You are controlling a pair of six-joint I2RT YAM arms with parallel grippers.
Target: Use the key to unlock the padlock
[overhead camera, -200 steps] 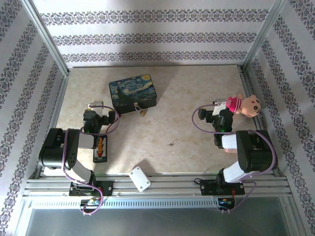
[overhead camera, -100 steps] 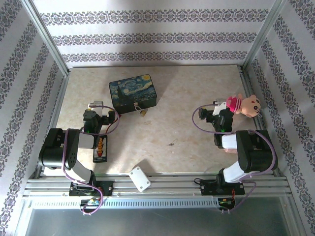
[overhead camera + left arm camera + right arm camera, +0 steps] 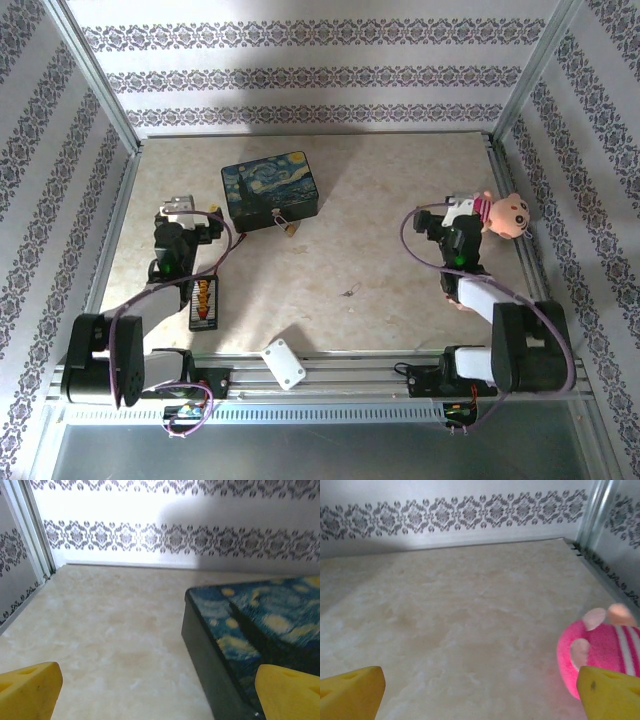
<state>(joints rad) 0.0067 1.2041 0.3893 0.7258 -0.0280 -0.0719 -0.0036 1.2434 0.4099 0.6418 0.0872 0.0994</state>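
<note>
Inspection found the task at its opening step: nothing was held, and the key (image 3: 349, 293) had not yet been picked up. The left jaws stood fully open and empty, their yellow pads (image 3: 28, 690) framing bare bench (image 3: 110, 630), with the painted box (image 3: 270, 188) just ahead and to their right. The right jaws were likewise wide open and empty, with a pink doll (image 3: 602, 652) close by their right pad. The padlock (image 3: 289, 227) hung at the box's front edge, right of the left jaws and apart from them. The key lay on open bench between the two sets of jaws, well apart from both. The box was shut, so its contents could not be told. In my judgement the next move calls for one set of jaws to descend on the key with a fine pinch.
</note>
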